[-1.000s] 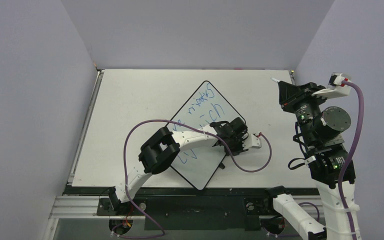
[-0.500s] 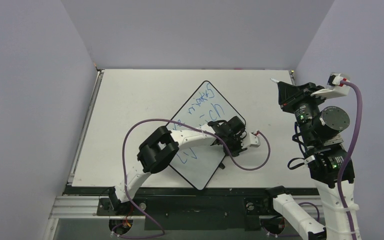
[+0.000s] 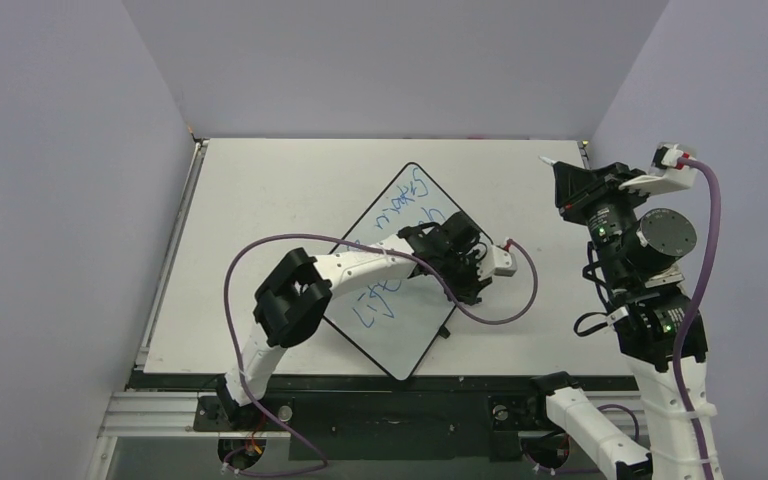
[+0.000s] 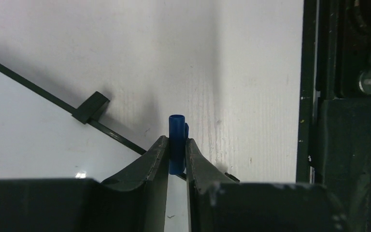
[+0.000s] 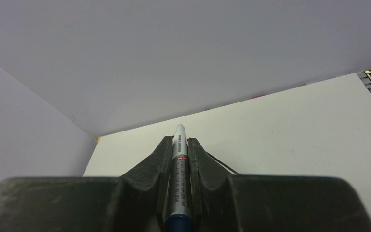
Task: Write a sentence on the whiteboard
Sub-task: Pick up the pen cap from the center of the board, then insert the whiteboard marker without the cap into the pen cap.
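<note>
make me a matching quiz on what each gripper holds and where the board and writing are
1 left gripper
2 right gripper
3 whiteboard
4 sentence

a shut on the marker
b blue ink on the whiteboard
c shut on the blue cap
d lying cornerwise on the table

Pairs: 1-c, 2-a, 3-d, 4-b

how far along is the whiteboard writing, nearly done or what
Looks mostly done: the sentence already runs in blue lines across the whiteboard. In hand: the right gripper holds the marker up off the board, and the left gripper pinches a blue cap at the board's edge. Left, probably: recapping the marker; whether more words are due I can't tell.
</note>
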